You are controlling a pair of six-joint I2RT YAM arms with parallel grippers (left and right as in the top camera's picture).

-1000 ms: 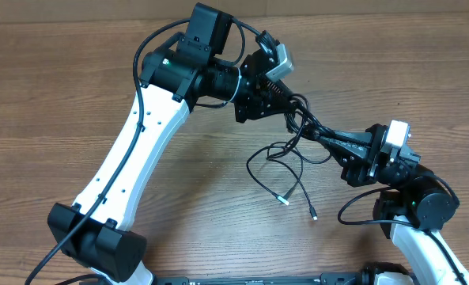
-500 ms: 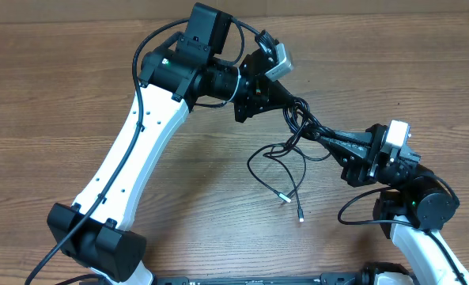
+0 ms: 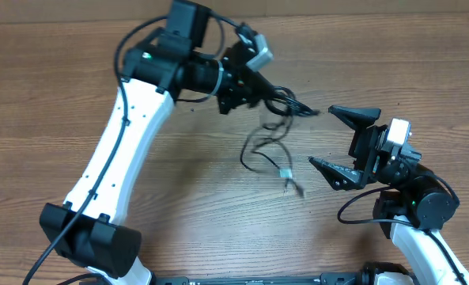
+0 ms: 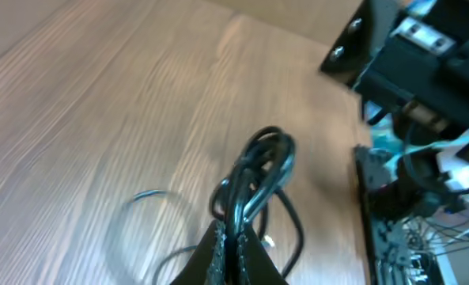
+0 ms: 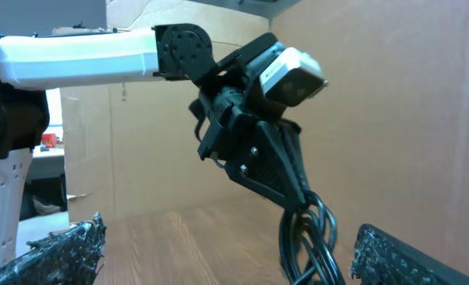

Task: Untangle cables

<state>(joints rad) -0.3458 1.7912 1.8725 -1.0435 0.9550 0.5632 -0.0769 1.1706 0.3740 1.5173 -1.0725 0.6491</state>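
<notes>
**Operator:** Report the state of the left gripper.

**Technician:** The left gripper (image 3: 282, 99) is pressed together, pinching a bunched section of the cables (image 5: 303, 239). In the overhead view it sits at upper centre of the frame. In the left wrist view its two fingers (image 4: 215, 255) meet at the bottom edge, with the bundle rising out from between them.

**Operator:** Report the state of the right gripper.

**Technician:** The right gripper (image 3: 319, 135) is spread wide and holds nothing. In the overhead view it sits at right of centre, with one finger pointing toward the bundle and the other lower in the frame. Neither finger touches the cables.

**Operator:** Locate the cables.

**Technician:** The bunched part is at the left gripper, upper centre of the overhead frame. Thin loops trail from it toward the middle of the frame, over the wooden counter (image 3: 392, 47). Two small light-tipped plug ends (image 3: 286, 176) lie just below the loops, left of the right gripper's lower finger. Motion blur hides whether the loops rest on the counter.
</notes>
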